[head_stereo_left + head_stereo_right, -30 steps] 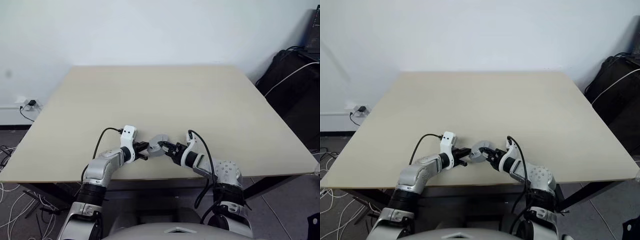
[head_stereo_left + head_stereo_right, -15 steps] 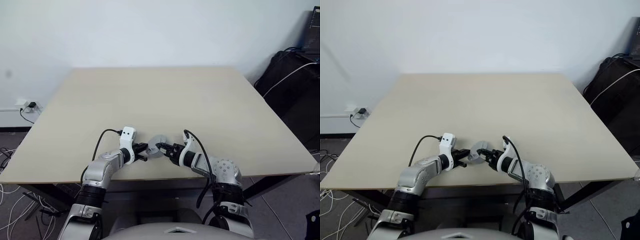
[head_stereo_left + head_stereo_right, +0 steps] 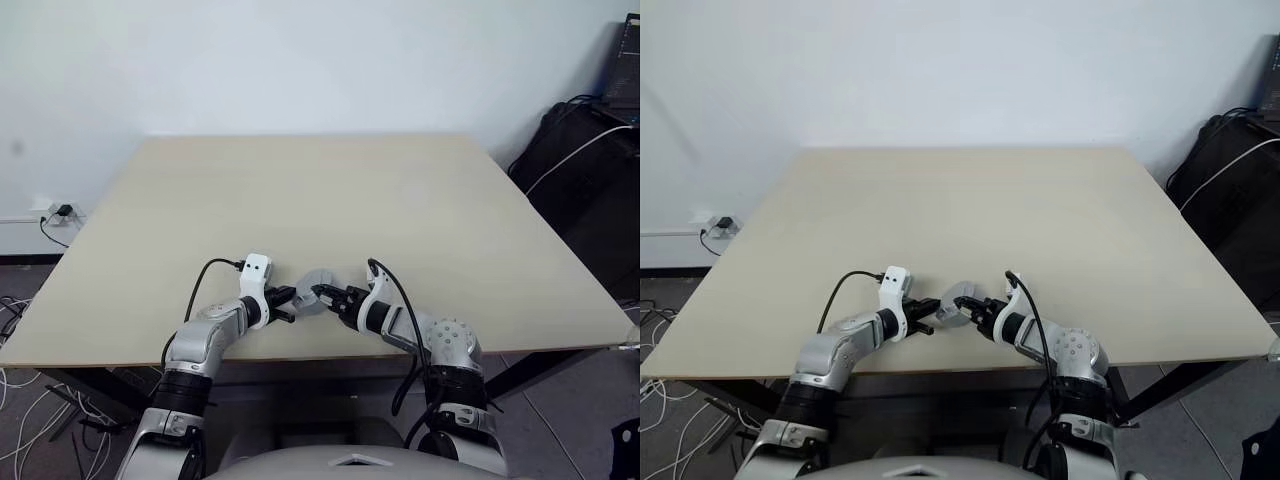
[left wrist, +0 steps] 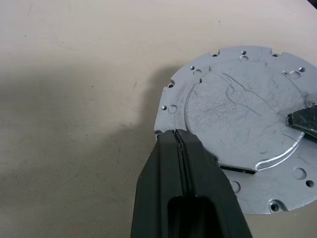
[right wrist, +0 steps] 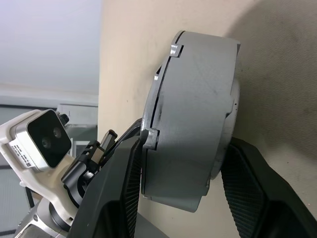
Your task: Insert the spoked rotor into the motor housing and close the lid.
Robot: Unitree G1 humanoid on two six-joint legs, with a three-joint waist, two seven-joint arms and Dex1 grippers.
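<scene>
A round grey metal drum [image 5: 198, 119] with a silver flanged plate [image 4: 237, 114] on one face stands on edge near the table's front edge [image 3: 318, 281]. It looks like the motor housing closed with its lid; I cannot tell the two parts apart. My right gripper [image 5: 183, 148] is shut on it, one finger on each flat side. My left gripper [image 4: 177, 133] is shut, and its tips touch the rim of the flanged plate from the left [image 3: 290, 297]. The spoked rotor is hidden.
The beige table [image 3: 330, 200] stretches far and wide behind the grippers, with its front edge just below them. A black bag with a white cable [image 3: 585, 160] stands to the right of the table. A wall socket and cables [image 3: 55, 208] lie low on the left.
The camera has shifted a little. Both grippers and the grey drum stay where they were, with the grip unchanged.
</scene>
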